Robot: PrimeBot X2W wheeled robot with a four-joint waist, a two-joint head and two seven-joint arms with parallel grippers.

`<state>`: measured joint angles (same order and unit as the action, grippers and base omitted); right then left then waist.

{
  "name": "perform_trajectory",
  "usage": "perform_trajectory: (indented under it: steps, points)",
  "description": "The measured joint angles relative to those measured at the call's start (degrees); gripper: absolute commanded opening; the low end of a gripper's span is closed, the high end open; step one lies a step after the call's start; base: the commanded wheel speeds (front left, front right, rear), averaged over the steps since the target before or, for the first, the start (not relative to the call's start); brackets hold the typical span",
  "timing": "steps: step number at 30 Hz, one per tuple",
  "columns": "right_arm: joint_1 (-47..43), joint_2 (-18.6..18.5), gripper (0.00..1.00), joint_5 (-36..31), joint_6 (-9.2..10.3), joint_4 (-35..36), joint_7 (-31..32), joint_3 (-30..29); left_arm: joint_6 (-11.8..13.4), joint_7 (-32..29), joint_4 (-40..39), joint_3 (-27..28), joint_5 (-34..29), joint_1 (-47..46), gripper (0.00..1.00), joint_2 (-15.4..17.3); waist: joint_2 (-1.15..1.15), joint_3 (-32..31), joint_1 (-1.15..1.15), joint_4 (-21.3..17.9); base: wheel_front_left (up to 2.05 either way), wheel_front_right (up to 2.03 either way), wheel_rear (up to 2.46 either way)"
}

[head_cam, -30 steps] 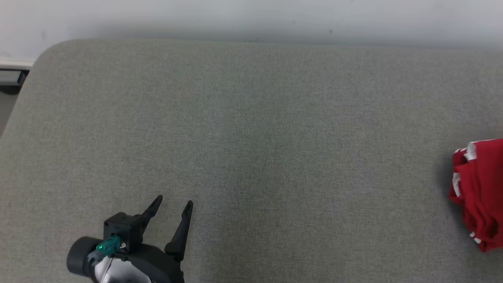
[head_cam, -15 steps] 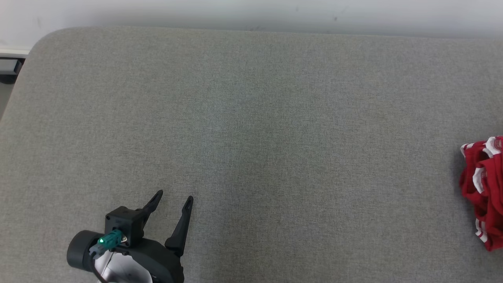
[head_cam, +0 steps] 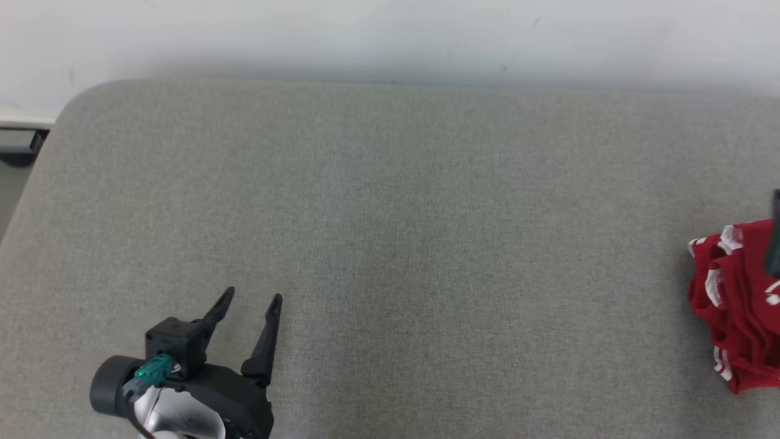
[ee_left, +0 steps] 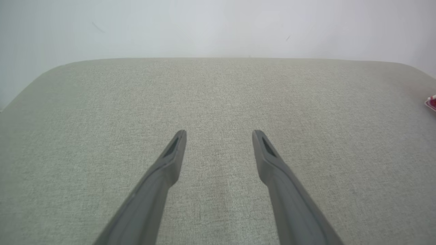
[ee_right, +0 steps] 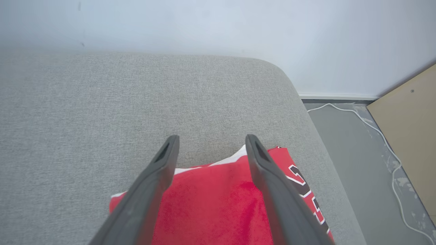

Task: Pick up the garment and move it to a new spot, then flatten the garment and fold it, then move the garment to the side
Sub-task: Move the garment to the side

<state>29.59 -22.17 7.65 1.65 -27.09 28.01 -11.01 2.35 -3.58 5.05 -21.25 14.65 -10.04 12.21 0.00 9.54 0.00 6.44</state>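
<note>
The red garment [head_cam: 731,305] with white trim is seen lying at the right end of the grey upholstered surface [head_cam: 390,213], close to its rounded corner. The right gripper [ee_right: 211,137] is held over it, fingers spread wide and not closed on the cloth. The left gripper [head_cam: 253,294] is held well apart, low on the left, its fingers likewise spread over bare upholstery.
</note>
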Motion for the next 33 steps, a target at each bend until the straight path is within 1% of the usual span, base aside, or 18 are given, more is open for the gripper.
perform_trajectory:
  steps: [2,3,5,7,8,9,11,13,17,20,27,33]
  points:
    - [-1.14,1.56,1.0,1.34,-1.98,1.38,-3.15,0.83,0.32,0.79,0.86,0.7,0.23,0.02,1.0,-0.16,0.0,-1.26,0.0,-0.26,0.0,0.0,0.0]
    - [-1.76,2.78,1.0,2.4,-2.26,1.82,-4.6,0.68,0.69,1.35,1.31,1.03,0.38,0.09,1.0,-0.38,-0.01,-1.92,0.0,-0.4,0.0,0.0,0.0]
    - [-3.76,4.72,1.0,3.6,-4.04,3.01,-7.31,1.04,1.04,1.83,1.83,1.9,0.6,0.31,1.0,-0.84,-0.01,-3.34,-0.01,-0.73,0.0,0.0,0.0]
    - [-5.29,7.23,1.0,6.5,-5.39,3.45,-9.76,0.73,1.75,2.54,2.47,2.79,0.98,0.58,1.0,-0.93,-0.01,-4.79,-0.01,-1.08,0.0,0.0,0.0]
    - [-5.29,7.23,1.0,6.5,-5.39,3.45,-9.76,0.73,1.75,2.54,2.47,2.79,0.98,0.58,1.0,-0.93,-0.01,-4.79,-0.01,-1.08,0.0,0.0,0.0]
    - [-6.08,8.05,1.0,6.77,-6.46,3.63,-10.8,1.11,1.8,2.67,2.8,3.3,1.08,0.81,1.0,-0.92,-0.01,-5.57,-0.01,-1.28,0.0,0.0,0.0]
    - [-7.6,9.8,1.0,8.53,-6.8,4.16,-12.76,1.2,2.27,3.2,3.22,4.2,1.46,2.08,1.0,-0.94,-0.01,-7.09,-0.01,-1.69,0.0,0.0,0.0]
    - [-9.55,10.92,1.0,9.28,-7.59,5.34,-14.36,1.96,2.63,3.44,3.33,4.83,1.68,3.64,1.0,-0.97,-0.01,-8.67,-0.02,-2.11,0.0,0.0,0.0]
    - [-13.67,13.05,1.0,11.33,-8.23,7.15,-16.57,3.34,3.24,4.21,3.22,6.94,2.19,5.64,1.0,-1.04,-0.01,-11.72,-0.01,-2.94,0.0,0.0,0.0]
    - [-16.3,14.75,1.0,12.98,-8.4,8.04,-17.68,4.42,3.27,4.65,3.12,8.16,3.71,7.51,1.0,-0.98,-0.02,-13.79,-0.02,-3.51,0.0,0.0,0.0]
    - [-21.32,17.47,1.0,15.8,-8.48,9.02,-19.52,5.3,3.72,5.17,2.82,9.95,4.08,10.1,1.0,-0.65,-0.01,-17.54,-0.01,-4.34,0.0,0.0,0.0]
    - [-23.45,18.09,1.0,16.5,-8.56,9.25,-20.27,8.14,3.77,5.21,2.66,11.47,4.67,12.2,1.0,0.25,-0.01,-19.16,-0.01,-4.79,0.0,0.0,0.0]
